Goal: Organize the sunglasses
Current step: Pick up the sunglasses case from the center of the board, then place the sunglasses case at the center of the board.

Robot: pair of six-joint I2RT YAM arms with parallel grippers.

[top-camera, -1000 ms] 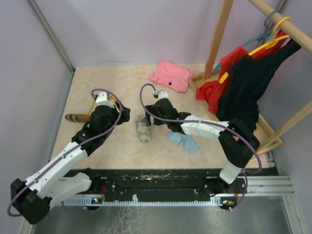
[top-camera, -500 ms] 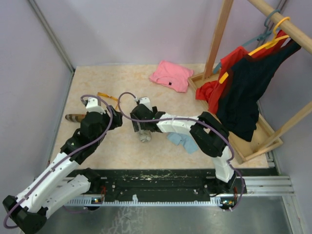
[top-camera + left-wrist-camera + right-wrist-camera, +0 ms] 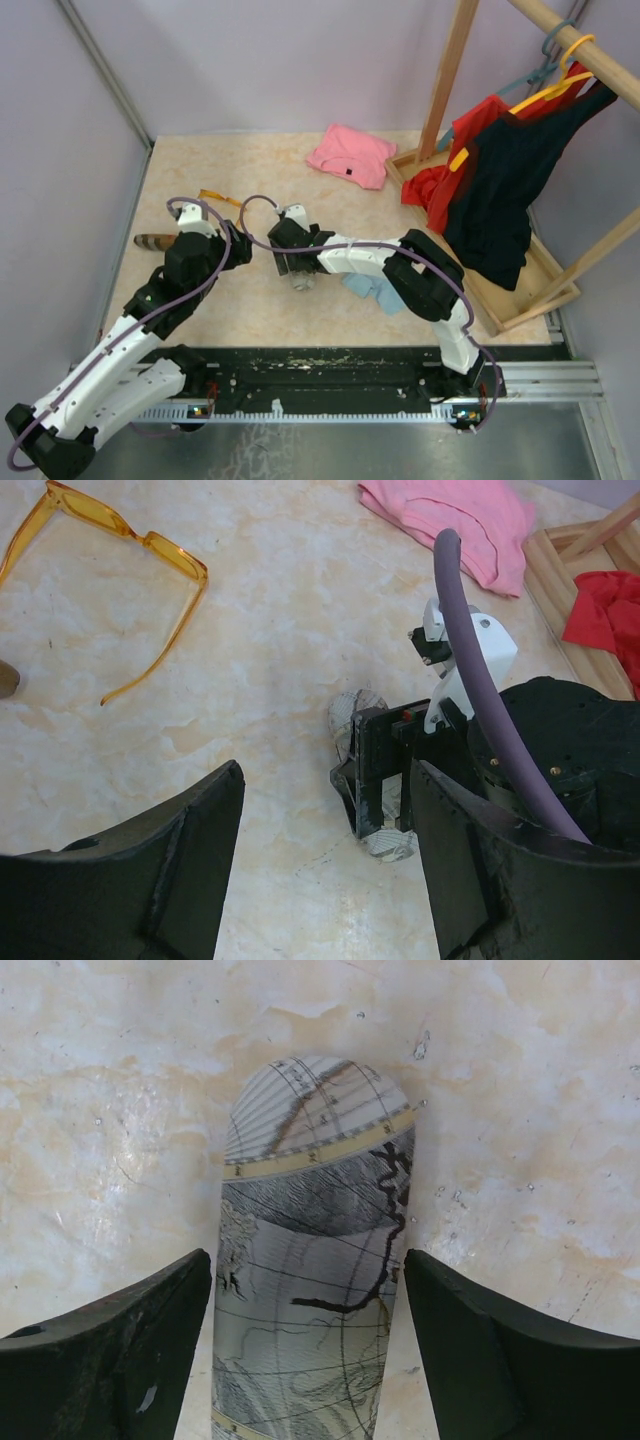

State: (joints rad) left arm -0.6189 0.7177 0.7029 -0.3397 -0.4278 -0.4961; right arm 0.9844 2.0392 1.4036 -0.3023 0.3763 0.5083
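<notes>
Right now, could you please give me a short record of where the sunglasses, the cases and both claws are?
orange sunglasses: unfolded, lying on the table, far left, untouched
patterned case: lying flat mid-table, straddled by the right claw
right claw: open, one finger on each side of the patterned case; contact cannot be told
left claw: open, empty, above bare table
brown case: left side of the table, apart from the sunglasses
blue cloth: right of the patterned case in the top view
</notes>
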